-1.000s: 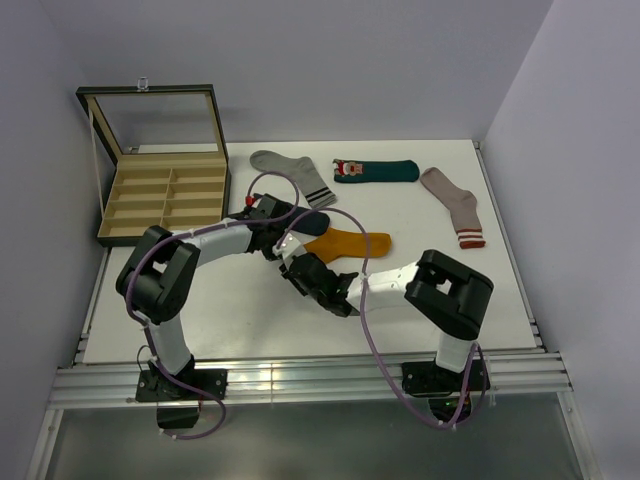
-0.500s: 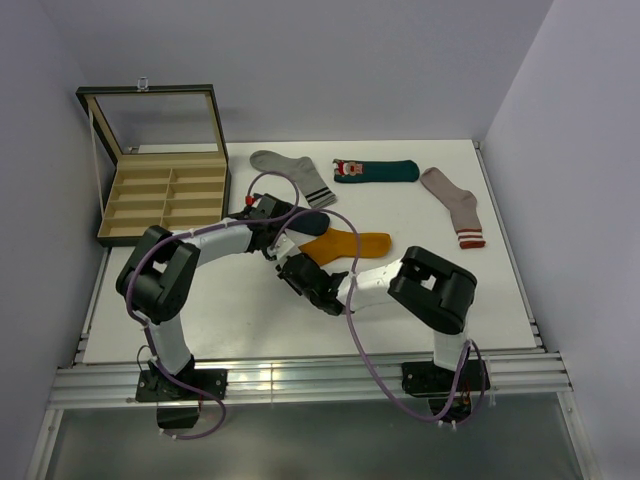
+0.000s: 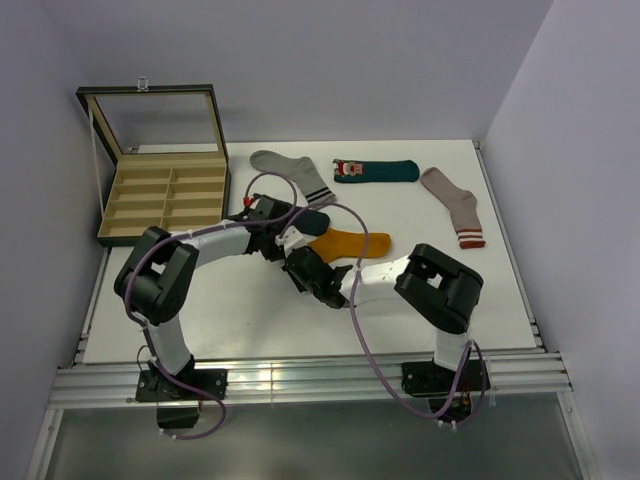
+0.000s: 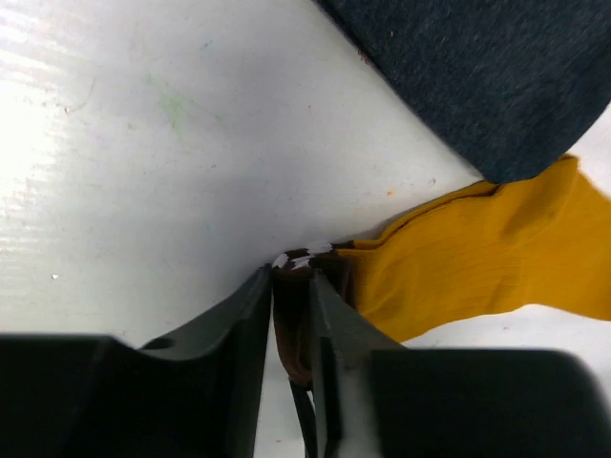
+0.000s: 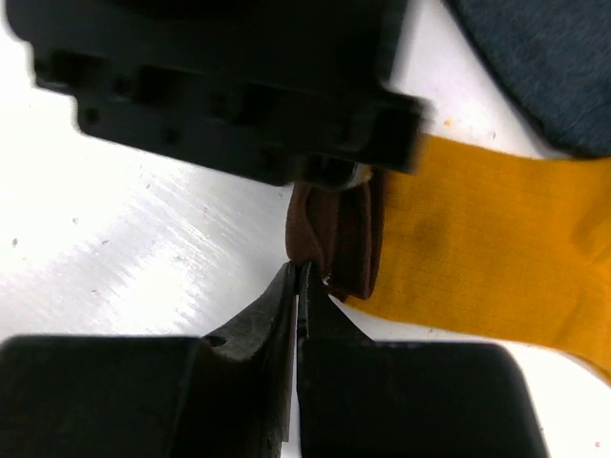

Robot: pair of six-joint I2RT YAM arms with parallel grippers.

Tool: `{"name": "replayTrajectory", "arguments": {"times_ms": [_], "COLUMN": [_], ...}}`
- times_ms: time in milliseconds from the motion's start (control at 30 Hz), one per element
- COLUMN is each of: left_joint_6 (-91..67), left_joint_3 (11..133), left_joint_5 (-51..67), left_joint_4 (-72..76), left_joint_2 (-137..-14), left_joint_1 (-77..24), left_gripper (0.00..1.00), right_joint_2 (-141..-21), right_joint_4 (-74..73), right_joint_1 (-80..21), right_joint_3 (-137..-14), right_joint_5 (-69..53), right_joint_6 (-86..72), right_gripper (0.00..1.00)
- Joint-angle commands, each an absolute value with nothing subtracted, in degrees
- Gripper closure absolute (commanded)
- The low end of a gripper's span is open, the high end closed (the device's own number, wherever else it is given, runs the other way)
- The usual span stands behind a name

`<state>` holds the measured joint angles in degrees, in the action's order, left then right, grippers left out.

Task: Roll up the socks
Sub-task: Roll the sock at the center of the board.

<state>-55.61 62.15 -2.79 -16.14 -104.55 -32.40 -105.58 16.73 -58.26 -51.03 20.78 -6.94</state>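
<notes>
Where the two arms meet at the middle of the white desk [image 3: 220, 310], the mustard-orange ankle sock [image 3: 352, 243] lies flat. Its long axis runs left to right in the top view, toe to the right and brown striped cuff [image 5: 329, 239] to the left. The cuff is bunched into a small fold. The left gripper [image 4: 291, 272] comes at it from the left, its jaws a narrow slit apart and opening, with the brown cuff fabric loose between them. The right gripper [image 5: 298, 272] reaches in from the near right, its jaws clenched together with their tips against the lower edge of the fold. I cannot tell whether any fabric is caught there.

Just behind the mustard sock, the navy ankle sock [image 3: 313, 221] shows a rounded end beside the left wrist. In the left wrist view its edge touches the mustard fabric. Farther back lies the dark teal ankle sock [image 3: 385, 171], also with its long axis left to right and its red-white figure at the left end. A grey sock with dark stripes [image 3: 290, 170] lies to its left, and a pinkish-beige sock with a red-striped cuff [image 3: 455, 205] to its right. An open wooden compartment box with a glass lid [image 3: 170, 188] stands at the back left.
</notes>
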Motion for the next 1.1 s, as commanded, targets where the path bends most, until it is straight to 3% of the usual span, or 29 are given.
{"name": "replayTrajectory", "arguments": {"times_ms": [0,67,200,300,667,1067], "left_joint_6": [-57.56,-59.06,-61.78,-64.33,-68.12,-67.24], "left_joint_3": [59.51,57.76,54.15,50.37,38.94,41.92], "left_joint_5": [-2.9,-3.42,-4.04,-4.22,0.61,0.53], "left_joint_4": [-15.3,-14.42,-10.99,-7.48,8.78,8.44], "left_joint_2": [-102.4,-100.47,-96.69,-93.44,-88.59,-93.08], "left_joint_1": [-31.73,-30.68,-28.92,-27.86,-30.05,-33.66], "left_gripper": [0.7,0.65,0.43,0.32,0.32,0.45], "right_joint_2": [-103.19,-102.31,-100.55,-99.58,-102.3,-111.08], "right_joint_4": [12.04,12.21,13.27,15.2,32.4,43.24], "right_joint_1": [-56.26,-55.2,-51.51,-47.74,-34.46,-26.81], "right_joint_3": [-49.66,-48.96,-47.73,-46.32,-39.82,-37.35], "right_joint_5": [15.3,13.46,4.78,-1.47,-31.52,-40.34], "right_joint_6": [-12.82,-14.67,-18.1,-21.44,-38.74,-53.87], "right_gripper": [1.0,1.0,1.0,1.0,1.0,1.0]}}
